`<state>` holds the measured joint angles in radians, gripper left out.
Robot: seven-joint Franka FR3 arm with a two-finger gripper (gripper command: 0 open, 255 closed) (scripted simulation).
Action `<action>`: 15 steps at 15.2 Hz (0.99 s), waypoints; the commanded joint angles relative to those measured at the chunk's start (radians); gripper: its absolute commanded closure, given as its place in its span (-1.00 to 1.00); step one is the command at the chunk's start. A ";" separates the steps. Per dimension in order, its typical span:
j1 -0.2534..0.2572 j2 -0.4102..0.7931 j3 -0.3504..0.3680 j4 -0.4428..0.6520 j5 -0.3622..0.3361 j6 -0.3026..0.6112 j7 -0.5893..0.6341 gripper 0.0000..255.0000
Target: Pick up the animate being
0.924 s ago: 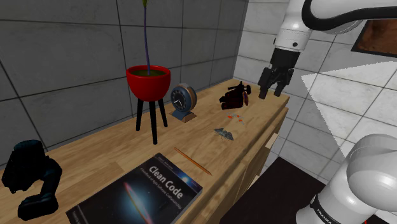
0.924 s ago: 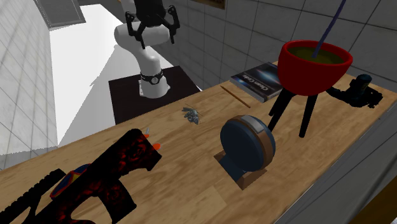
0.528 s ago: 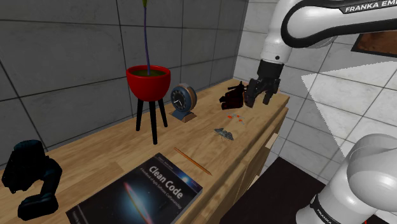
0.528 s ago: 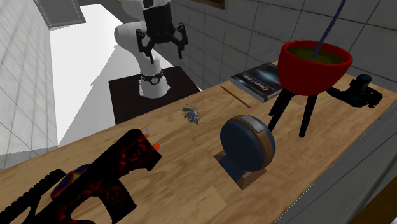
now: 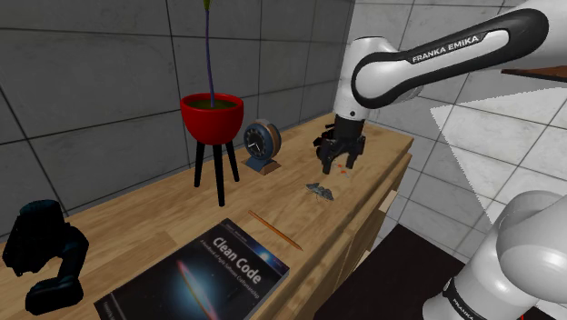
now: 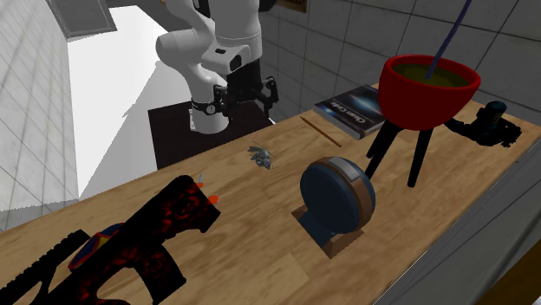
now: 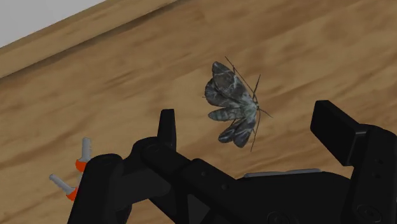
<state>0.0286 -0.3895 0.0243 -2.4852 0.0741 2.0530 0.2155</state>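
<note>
Along the counter point(image 5: 136, 218), from the shoulder view's left, lie a book point(image 5: 195, 277), a red pot point(image 5: 212, 116) on dark legs and a small clock point(image 5: 262, 145). Next comes the moth point(image 5: 319, 190), the living thing the task means, lying flat on the wood near the counter's front edge. The gripper point(image 5: 338, 164) hangs just above and beyond it, closer to the front edge, with its fingers spread apart and holding nothing. In the wrist view the moth lies ahead of the gripper, in the gap between the two fingers and touching neither. The main risk is the moth itself: it looks thin and lies flush with the surface, so fingers that close a little too high would meet over it, and fingers that come in at a slant could push it along the wood toward the edge. The other risk is crowding. A black and red toy gun point(image 6: 139, 238) and its orange-tipped darts point(image 7: 81, 159) lie close beside the gripper, and a descent that drifts that way would probably knock them or catch a dart instead of the moth.
</note>
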 commanded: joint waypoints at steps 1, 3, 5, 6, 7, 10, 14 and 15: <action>0.003 0.073 0.008 0.002 0.003 0.063 0.013 -1.00; 0.006 0.143 0.018 0.016 0.004 0.112 0.028 -1.00; 0.007 0.159 0.018 0.002 0.005 0.141 0.027 -1.00; 0.007 0.167 0.018 -0.004 0.006 0.156 0.026 -1.00; 0.007 0.175 0.018 -0.011 0.006 0.171 0.025 -1.00; 0.007 0.203 0.019 -0.029 0.008 0.216 0.023 -1.00; 0.008 0.208 0.019 -0.033 0.009 0.226 0.023 1.00; 0.008 0.208 0.019 -0.033 0.009 0.226 0.022 1.00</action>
<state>0.0362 -0.1836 0.0432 -2.5176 0.0825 2.2784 0.2380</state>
